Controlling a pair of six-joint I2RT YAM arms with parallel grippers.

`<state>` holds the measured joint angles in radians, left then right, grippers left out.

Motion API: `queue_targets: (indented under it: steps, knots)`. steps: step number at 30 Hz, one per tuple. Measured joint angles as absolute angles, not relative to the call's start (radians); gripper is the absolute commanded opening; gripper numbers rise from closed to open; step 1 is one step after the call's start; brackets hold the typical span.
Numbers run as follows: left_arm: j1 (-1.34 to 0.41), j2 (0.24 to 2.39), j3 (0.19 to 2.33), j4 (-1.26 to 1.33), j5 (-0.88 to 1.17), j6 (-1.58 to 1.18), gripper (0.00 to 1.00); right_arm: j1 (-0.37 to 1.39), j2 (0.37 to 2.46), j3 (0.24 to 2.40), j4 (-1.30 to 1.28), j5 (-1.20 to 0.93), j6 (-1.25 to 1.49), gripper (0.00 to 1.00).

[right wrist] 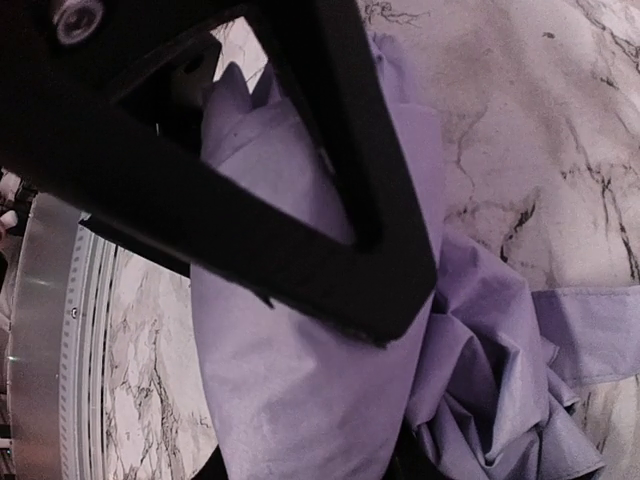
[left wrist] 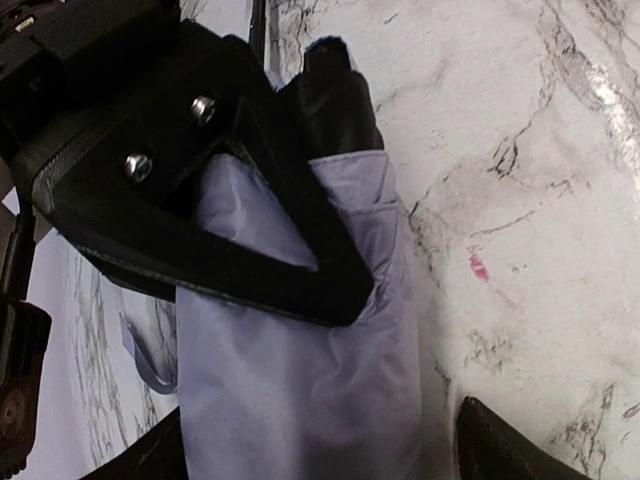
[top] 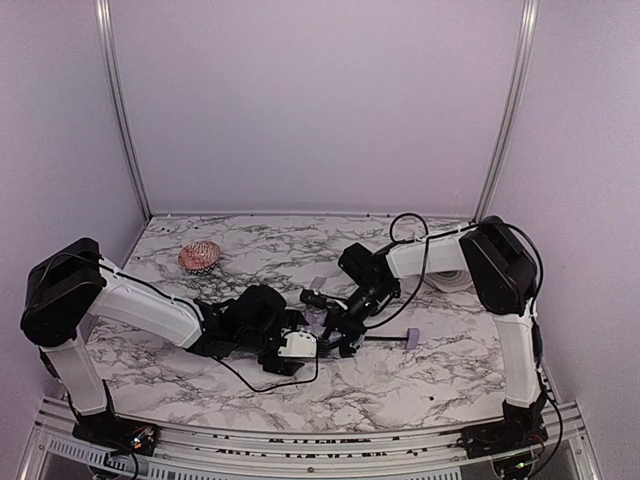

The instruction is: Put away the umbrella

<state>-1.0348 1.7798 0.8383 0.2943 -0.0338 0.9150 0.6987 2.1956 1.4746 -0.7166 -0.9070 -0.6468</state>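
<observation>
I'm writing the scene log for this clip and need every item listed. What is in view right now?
umbrella: one, pale lavender fabric, black shaft, lavender handle; lying mid-table, fabric bunched, handle toward the right.
round textured object: one, pinkish-brown; far left of the table.
roll: one, white; far right, partly behind the right arm.
table: one, white marble pattern with grey veins; under everything.
frame posts: two, silver; at the back corners.
left gripper: one, black; jaws wide apart around the umbrella's fabric.
right gripper: one, black; closed on the bunched fabric.
</observation>
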Motion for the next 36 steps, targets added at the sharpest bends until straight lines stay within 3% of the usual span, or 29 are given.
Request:
queue_targets:
  steps: [4,10,12,17,26,36]
  knots:
    - [-1.027,1.808,0.918,0.193,0.033,0.867,0.82,0.694,2.213,1.496,-0.727,-0.924,-0.617,0.19]
    - [-1.005,1.878,1.021,0.101,0.046,0.838,0.50,0.685,2.219,1.501,-0.730,-0.933,-0.590,0.31]
    - [-0.987,1.892,1.063,0.039,0.065,0.839,0.44,0.677,2.212,1.489,-0.715,-0.934,-0.575,0.39]
    - [-0.973,1.908,1.114,-0.040,0.107,0.826,0.30,0.645,2.157,1.411,-0.629,-0.939,-0.523,0.71]
    - [-0.953,1.918,1.146,-0.108,0.183,0.760,0.26,0.460,1.836,1.129,-0.346,-0.868,-0.416,0.74]
    - [-0.878,2.002,1.289,-0.292,0.371,0.655,0.21,0.526,1.381,0.693,0.170,-0.575,-0.418,0.72]
